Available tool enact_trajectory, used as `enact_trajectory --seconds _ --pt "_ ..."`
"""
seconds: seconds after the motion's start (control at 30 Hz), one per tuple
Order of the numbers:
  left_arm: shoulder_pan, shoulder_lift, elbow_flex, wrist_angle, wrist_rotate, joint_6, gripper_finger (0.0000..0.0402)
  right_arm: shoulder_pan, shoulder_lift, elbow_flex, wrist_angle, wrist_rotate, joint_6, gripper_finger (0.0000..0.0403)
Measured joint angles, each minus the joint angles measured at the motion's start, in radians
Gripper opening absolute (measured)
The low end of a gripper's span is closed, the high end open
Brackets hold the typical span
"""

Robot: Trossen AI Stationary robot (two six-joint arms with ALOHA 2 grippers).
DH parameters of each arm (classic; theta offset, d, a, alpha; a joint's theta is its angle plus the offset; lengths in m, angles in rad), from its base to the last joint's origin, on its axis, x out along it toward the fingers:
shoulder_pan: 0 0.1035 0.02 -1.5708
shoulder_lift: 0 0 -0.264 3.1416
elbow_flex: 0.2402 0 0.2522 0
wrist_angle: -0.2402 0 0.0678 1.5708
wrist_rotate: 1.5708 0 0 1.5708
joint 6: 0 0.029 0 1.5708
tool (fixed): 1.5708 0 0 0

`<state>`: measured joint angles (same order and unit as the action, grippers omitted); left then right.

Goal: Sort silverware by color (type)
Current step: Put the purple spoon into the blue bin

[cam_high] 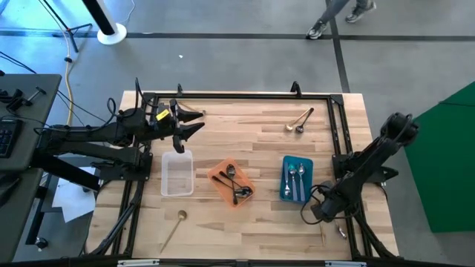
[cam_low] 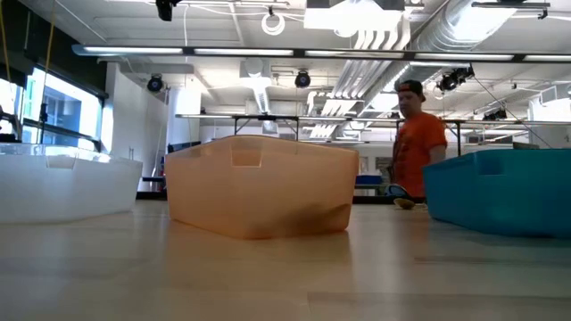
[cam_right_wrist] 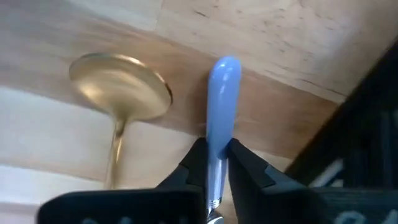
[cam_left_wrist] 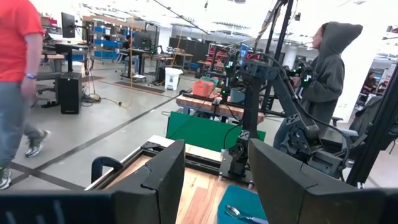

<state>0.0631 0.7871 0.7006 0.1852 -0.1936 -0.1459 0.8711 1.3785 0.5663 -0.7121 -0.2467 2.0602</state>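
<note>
My right gripper is at the table's near right corner, pointing down, shut on a spoon with a lilac handle. A gold spoon lies on the wood right beside it. Dark spoons lie in the orange tray and silver ones in the blue tray. Another gold spoon lies near the front left, and three spoons lie at the far side. My left gripper hangs open above the table's far left, holding nothing. My right gripper pinches the lilac handle between its two fingertips, partway along its length. The fingers come steeply from above. The handle's rounded free end sticks out beyond them, close to the wood; whether it rests on the table I cannot tell.
A clear tray stands left of the orange one. A black metal frame runs along the table's edges, close to my right gripper. A person in an orange shirt stands beyond the table, another in a grey hood behind the right arm.
</note>
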Motion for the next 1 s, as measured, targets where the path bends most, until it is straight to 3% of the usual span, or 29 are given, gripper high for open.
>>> enact_trajectory --seconds 0.37,1.0 --pt "0.0 0.0 0.0 0.0 -0.001 0.028 0.0165 0.0 -0.088 0.0 -0.031 0.046 0.005 0.0" --pt "0.0 0.0 0.0 0.0 -0.027 0.027 0.0165 -0.001 -0.092 0.0 -0.06 0.057 0.03 0.0"
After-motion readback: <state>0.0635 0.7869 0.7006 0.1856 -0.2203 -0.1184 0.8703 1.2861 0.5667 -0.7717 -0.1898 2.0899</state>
